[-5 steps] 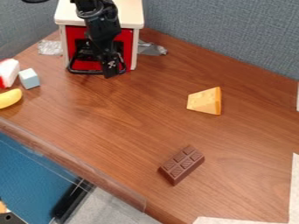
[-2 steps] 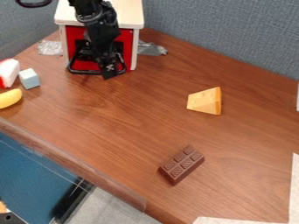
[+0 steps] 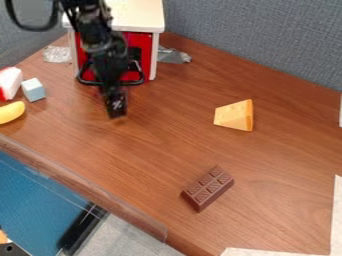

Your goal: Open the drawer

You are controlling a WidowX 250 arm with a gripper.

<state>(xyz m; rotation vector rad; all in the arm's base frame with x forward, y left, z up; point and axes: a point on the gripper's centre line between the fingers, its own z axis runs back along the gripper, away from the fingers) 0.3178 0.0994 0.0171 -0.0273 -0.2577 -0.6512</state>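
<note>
Step in hand, my call: getting a purchase on the handle, since the drawer reads as closed or nearly so. Black two-finger end effector [image 3: 115, 108] is low in front of the toy cabinet with the off-white top [image 3: 140, 14], toward the upper left of the wood-grain worktop [image 3: 163, 132], tip angled down. Opening: can't tell how wide. Grip: can't tell either, no hold on anything can be made out. Arm crosses the handle in this view, so contact there is unclear too. Next move, if there's no hold: line up with the handle, hook or grasp it, then draw straight out from the cabinet, keeping low. Risk: slipping off the bar, or dragging the whole cabinet along. Now the drawer itself: bright red front [image 3: 138, 39], set between pale side panels under the off-white top, facing out over the worktop. Looks roughly flush with the panels; exact gap hard to judge with the arm across it. Dark patch mid-front, partly hidden. Handle is a black wide loop [image 3: 136, 82] with rounded corners, slung low across the front, its ends showing left and right of the arm. Looks thin, should hook easily.
</note>
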